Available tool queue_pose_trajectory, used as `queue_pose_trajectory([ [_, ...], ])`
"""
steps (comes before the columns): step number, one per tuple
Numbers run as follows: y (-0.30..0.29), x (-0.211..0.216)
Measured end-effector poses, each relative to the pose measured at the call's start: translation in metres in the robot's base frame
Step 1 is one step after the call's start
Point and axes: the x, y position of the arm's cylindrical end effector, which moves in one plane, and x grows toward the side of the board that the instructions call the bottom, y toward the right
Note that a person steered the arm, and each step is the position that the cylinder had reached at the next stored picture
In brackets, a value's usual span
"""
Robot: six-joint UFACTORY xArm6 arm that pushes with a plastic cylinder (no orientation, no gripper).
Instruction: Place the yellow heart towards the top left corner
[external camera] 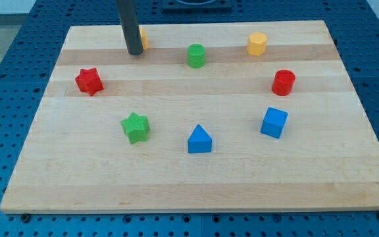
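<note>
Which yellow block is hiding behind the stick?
The yellow block at the view's top left, mostly hidden behind my tip. The other yellow block sits in plain sight at the top right.

A red star block (89,81), green round block (196,55), yellow block (257,43), red round block (283,82), blue cube (274,122), blue triangle block (199,139) and green star block (135,127) sit on a wooden board (196,184).
</note>
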Motion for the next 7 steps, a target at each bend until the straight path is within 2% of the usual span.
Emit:
queue_pose_trajectory([
  [1,0.035,0.005],
  [2,0.047,-0.016],
  [3,0.026,-0.037],
  [4,-0.050,-0.037],
  [5,-0.098,-0.037],
  [7,-0.082,-0.037],
])
